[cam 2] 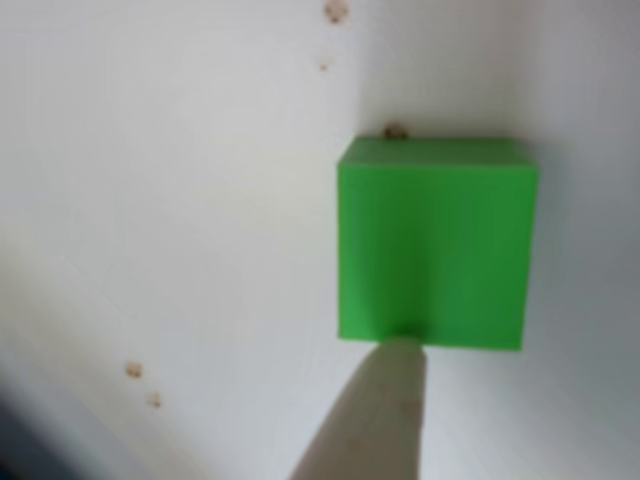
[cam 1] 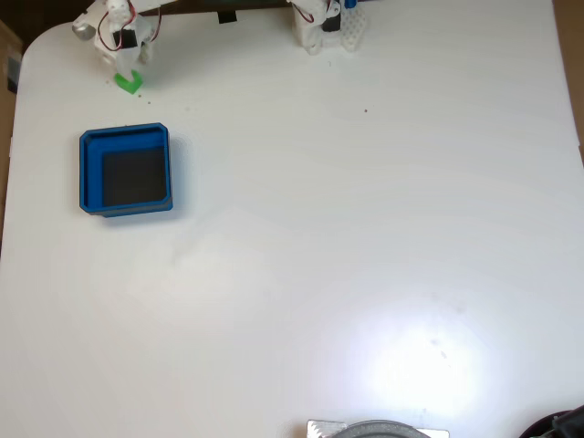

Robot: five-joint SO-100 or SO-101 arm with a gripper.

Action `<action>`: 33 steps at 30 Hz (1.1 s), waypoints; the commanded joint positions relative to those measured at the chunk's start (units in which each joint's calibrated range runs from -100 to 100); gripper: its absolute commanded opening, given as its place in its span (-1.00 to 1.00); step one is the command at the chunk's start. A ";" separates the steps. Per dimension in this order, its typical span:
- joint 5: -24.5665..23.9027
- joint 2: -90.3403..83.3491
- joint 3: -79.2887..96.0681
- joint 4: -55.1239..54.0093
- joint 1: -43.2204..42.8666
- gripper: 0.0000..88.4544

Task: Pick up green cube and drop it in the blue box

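Note:
The green cube (cam 1: 129, 83) lies on the white table at the far left, a short way beyond the blue box (cam 1: 89, 173), which has thick blue walls and a dark floor. My white gripper (cam 1: 130, 73) hangs right over the cube and hides part of it. In the other view the green cube (cam 2: 435, 240) looms large and blurred. One pale finger (cam 2: 375, 410) comes up from the bottom edge, and its tip touches the cube's lower side. The second finger is hidden, so whether the jaws are closed on the cube cannot be told.
The arm's white base (cam 1: 321, 26) stands at the table's far edge, right of the gripper. A grey round object (cam 1: 376, 429) and a dark shape (cam 1: 558, 425) sit at the near edge. Wide bare tabletop (cam 1: 365, 228) stretches to the right of the box.

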 commanded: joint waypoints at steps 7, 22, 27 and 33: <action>-0.39 -0.64 -3.81 -9.80 -0.48 -0.45; -0.49 -0.31 -3.63 -9.71 -0.55 -0.43; -0.49 0.28 -3.63 -9.71 -0.55 -0.43; -0.49 2.04 -3.63 -9.71 -0.63 -0.43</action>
